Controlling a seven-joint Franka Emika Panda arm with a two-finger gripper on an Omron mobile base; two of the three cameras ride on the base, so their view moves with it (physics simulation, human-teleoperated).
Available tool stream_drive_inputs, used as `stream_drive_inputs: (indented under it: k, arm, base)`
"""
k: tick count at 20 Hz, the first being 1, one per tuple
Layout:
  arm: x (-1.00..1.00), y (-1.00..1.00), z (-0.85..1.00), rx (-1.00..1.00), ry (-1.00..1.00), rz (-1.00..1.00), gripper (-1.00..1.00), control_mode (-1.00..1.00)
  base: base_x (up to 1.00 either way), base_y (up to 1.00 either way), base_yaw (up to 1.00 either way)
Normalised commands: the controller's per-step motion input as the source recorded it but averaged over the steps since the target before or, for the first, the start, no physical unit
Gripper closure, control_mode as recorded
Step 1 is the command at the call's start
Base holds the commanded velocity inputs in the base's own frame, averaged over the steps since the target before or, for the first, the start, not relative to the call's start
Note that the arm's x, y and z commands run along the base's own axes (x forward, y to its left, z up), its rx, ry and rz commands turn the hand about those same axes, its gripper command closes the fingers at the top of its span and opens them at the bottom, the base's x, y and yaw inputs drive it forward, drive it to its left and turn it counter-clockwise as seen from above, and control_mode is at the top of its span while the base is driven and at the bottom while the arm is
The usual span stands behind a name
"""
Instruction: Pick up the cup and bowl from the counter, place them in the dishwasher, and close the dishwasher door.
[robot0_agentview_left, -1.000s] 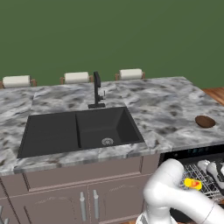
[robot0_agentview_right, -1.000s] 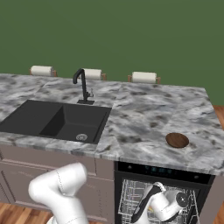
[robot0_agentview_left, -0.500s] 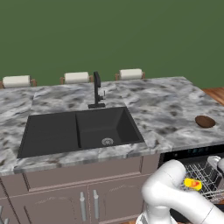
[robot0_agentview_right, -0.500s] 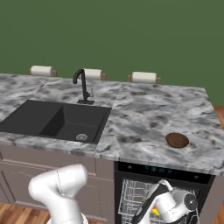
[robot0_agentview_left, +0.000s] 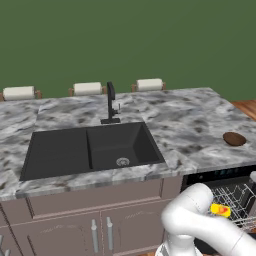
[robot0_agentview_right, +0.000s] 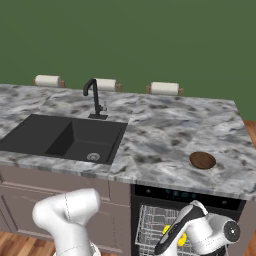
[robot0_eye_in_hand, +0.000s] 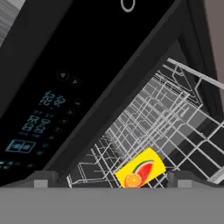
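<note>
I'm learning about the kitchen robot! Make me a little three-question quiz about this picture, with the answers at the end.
1. True or false: the cup lies in the white rack of the dishwasher.
2. Where is the bowl? A) in the sink B) on the counter C) in the dishwasher
3. Fill in the gap: the claw is ____, with nothing between its fingertips.

Key: 1 true; 2 B; 3 open
</note>
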Motion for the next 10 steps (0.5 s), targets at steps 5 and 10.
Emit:
stream_drive_inputs:
  k: [5, 10]
  arm:
    - [0.0, -0.27, 0.65, 0.05, -0.03, 0.0, -1.0, -1.0]
    - [0.0, -0.18, 0.6, 0.07, -0.03, 0.0, -1.0, -1.0]
  base:
    - [0.0, 0.0, 0.0]
    - [0.0, 0.0, 0.0]
